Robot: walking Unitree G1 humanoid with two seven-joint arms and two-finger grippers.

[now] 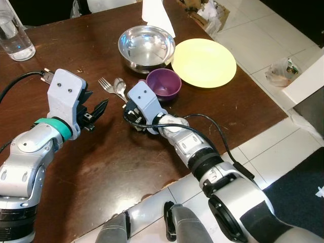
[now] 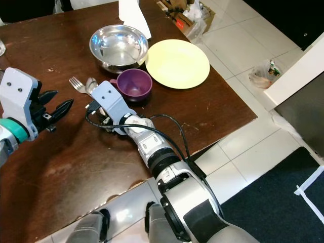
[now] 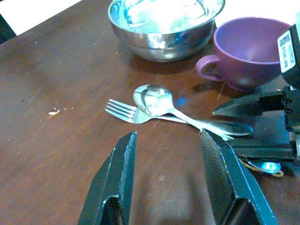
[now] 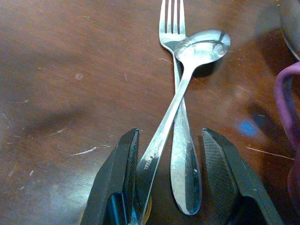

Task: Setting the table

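The right gripper (image 4: 166, 176) sat low on the brown table (image 1: 126, 172), fingers apart around the crossed fork (image 4: 171, 28) and spoon (image 4: 199, 49) handles, nothing lifted yet; the left gripper (image 3: 166, 176), also spread, hovered beside them, far-edge dishes unplaced.

From the head we look steeply down and forward over the brown desk (image 1: 116, 167), the two eye views sharing almost the same scene, the right one shifted to take in more tiled floor (image 2: 263, 126). Our left wrist camera sits low and close, looking along the desk past its hand (image 3: 166, 154) toward the fork (image 3: 123, 111) and spoon (image 3: 152, 99). Our right wrist camera looks down nearer still on the same fork (image 4: 171, 21) and spoon (image 4: 204, 45).
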